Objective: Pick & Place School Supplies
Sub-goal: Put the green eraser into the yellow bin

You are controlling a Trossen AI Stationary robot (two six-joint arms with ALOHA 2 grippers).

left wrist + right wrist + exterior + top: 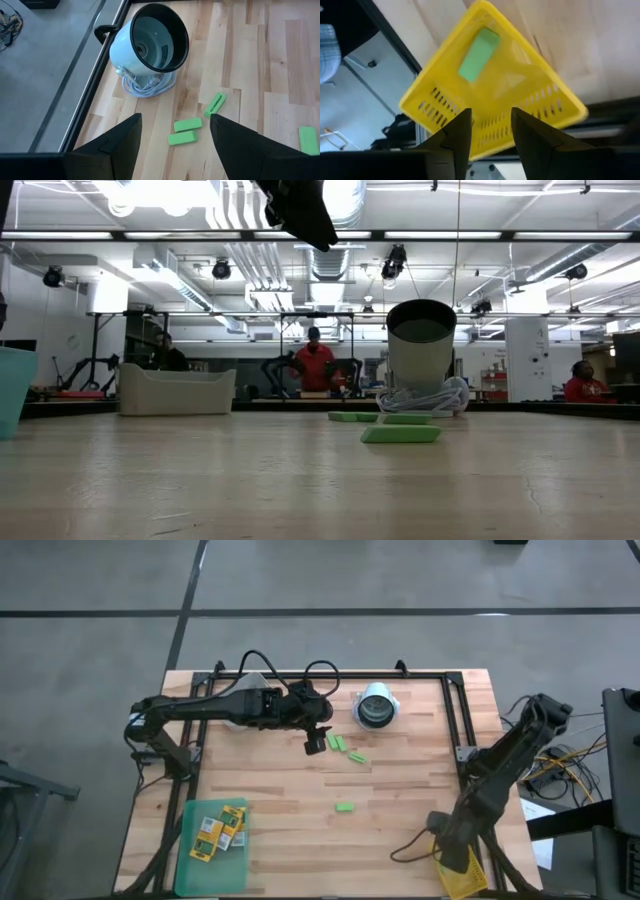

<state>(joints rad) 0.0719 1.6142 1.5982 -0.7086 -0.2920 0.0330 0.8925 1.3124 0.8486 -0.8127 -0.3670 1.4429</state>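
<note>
Fingers of our left gripper point(172, 132) were spread wide above 3 erasers point(187, 124) by the lamp point(150, 47). Our right gripper's point(490, 125) fingers gaped, empty, over the yellow bin point(520, 120) holding 1 eraser point(478, 47).

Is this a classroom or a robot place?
Probably a robot lab or workshop. Behind the wooden table is a big hall with ceiling ducts and strip lights, another robot arm on a far bench, and people at workstations.
</note>
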